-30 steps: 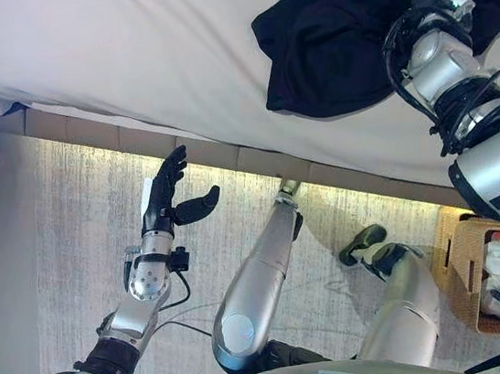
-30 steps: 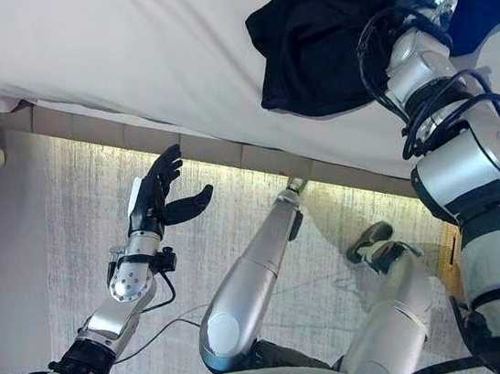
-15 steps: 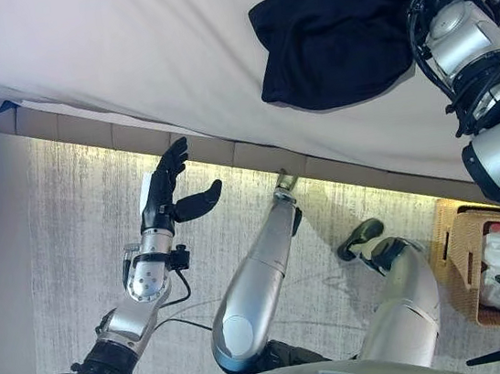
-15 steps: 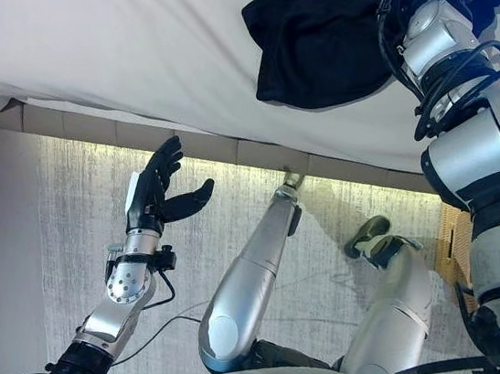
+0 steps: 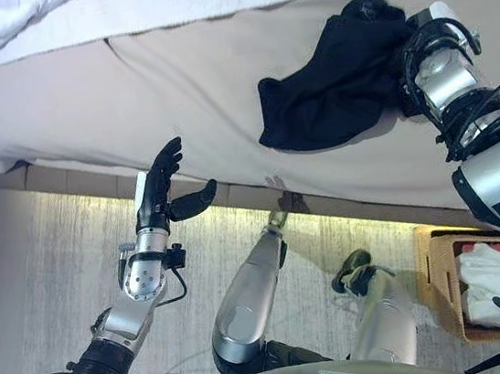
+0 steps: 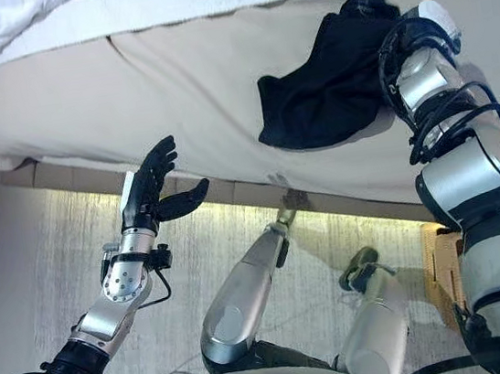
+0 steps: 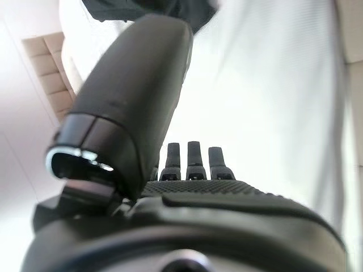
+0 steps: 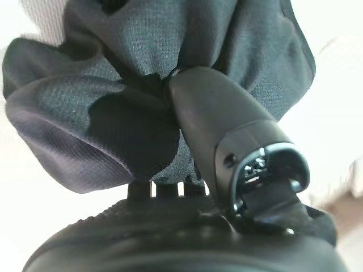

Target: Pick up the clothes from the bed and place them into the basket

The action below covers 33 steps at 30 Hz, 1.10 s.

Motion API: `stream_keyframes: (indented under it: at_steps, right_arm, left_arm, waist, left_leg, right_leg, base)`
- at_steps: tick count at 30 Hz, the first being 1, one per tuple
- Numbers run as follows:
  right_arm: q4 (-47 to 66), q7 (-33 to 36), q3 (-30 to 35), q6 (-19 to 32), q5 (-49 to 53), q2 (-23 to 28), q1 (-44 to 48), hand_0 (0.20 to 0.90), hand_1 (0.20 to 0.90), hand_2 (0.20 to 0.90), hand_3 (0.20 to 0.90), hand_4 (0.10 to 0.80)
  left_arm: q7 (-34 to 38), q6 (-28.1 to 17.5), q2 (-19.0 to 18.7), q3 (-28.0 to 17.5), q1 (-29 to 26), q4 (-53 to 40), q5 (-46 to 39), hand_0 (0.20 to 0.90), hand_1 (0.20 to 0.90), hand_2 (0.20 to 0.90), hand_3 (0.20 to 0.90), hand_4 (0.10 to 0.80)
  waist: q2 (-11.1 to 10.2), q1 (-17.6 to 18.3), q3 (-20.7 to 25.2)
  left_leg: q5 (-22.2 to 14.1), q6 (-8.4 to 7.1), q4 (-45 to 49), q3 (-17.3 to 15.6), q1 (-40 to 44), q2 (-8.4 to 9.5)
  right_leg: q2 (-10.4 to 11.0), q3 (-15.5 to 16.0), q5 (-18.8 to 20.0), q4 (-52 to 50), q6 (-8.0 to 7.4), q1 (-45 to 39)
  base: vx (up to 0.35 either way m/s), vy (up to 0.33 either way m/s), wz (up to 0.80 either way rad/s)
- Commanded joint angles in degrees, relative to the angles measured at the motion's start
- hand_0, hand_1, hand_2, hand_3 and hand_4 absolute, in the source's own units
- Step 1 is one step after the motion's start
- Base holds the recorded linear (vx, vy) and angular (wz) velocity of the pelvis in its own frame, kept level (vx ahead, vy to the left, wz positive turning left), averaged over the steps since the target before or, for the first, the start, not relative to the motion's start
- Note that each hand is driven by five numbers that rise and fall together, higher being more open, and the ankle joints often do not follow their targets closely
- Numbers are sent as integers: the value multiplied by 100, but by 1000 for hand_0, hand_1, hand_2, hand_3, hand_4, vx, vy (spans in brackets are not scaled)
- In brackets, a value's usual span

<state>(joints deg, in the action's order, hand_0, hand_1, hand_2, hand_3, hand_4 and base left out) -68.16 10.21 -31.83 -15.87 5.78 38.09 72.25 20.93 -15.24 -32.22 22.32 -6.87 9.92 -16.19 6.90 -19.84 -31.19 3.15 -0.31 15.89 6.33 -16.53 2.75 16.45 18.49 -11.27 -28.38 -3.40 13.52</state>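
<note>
A black garment (image 5: 329,89) lies crumpled on the beige bed sheet (image 5: 127,92), towards the right. My right hand (image 5: 411,41) is at the garment's right end. In the right wrist view its thumb (image 8: 221,130) presses into the bunched dark cloth (image 8: 125,85), and the fingers run under the folds, pinching it. My left hand (image 5: 162,185) is held up open over the floor at the bed's near edge, fingers straight, touching nothing. The wicker basket (image 5: 435,278) stands on the floor at the lower right.
White clothes (image 5: 487,271) lie in the basket. A white duvet (image 5: 161,0) covers the far part of the bed. The bed's base with its lit lower edge (image 5: 92,175) runs across between me and the mattress. Grey rug (image 5: 49,269) lies on the left.
The whole picture has shifted, so the camera moved. The black garment is now more bunched against my right hand. My left hand keeps its open pose.
</note>
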Motion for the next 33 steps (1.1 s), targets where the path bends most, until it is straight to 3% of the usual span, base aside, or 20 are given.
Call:
stream_keyframes:
  at_steps: [1, 2, 8, 15, 22, 33]
  right_arm:
    - [659, 634, -220, 744, -70, 698, 394, 300, 300, 300, 200, 100]
    - [893, 677, -206, 772, -31, 820, 274, 300, 300, 300, 200, 100]
    - [1737, 680, 89, 886, 119, 1234, -308, 300, 300, 300, 200, 100]
    - [2455, 580, 413, 1032, 106, 1725, -678, 300, 300, 300, 200, 100]
    - [2552, 576, 712, 1049, 2, 1991, -909, 300, 300, 300, 200, 100]
    - [3005, 812, 1524, 765, -227, 2286, -2036, 300, 300, 300, 200, 100]
  left_arm:
    - [76, -109, -122, -363, -107, -235, 144, 900, 900, 900, 900, 800]
    - [77, -27, -115, -342, -88, -199, 169, 900, 900, 900, 900, 800]
    - [-68, 132, -96, -371, 55, -57, 315, 900, 900, 900, 900, 800]
    - [-257, -6, -32, -238, 40, 395, 286, 900, 900, 900, 900, 800]
    - [-412, -127, 94, -23, -155, 696, 318, 900, 900, 900, 900, 800]
    - [-572, 75, 268, 102, -605, 863, 495, 900, 900, 900, 900, 800]
  waist:
    - [-387, 236, 797]
    - [-436, 330, 983]
    - [-680, 750, 1663]
    - [-804, 1281, 2292]
    - [-881, 1645, 2488]
    - [-888, 2247, 2509]
  left_leg:
    - [-586, 81, -433, -350, 568, -151]
    - [-422, 78, -710, -451, 761, -237]
    - [-262, -16, -1507, -816, 1456, -434]
    - [-277, -130, -2089, -1277, 1996, -589]
    - [-417, -190, -2089, -1549, 2202, -676]
    - [-515, -265, -2089, -1926, 2542, -827]
  right_leg:
    - [-361, 71, 265, 890, 151, -722]
    - [-434, 121, 488, 1273, 153, -953]
    - [-624, -123, 943, 2256, -25, -1503]
    - [-831, -435, 1295, 3071, -115, -1756]
    - [-990, -768, 1397, 3338, -98, -1791]
    - [-1169, -1300, 1364, 3308, -23, -1801]
  base:
    - [78, 15, -32]
    - [92, 21, -27]
    - [120, 8, -27]
    - [71, 1, -33]
    - [20, -13, -35]
    - [1, -33, -25]
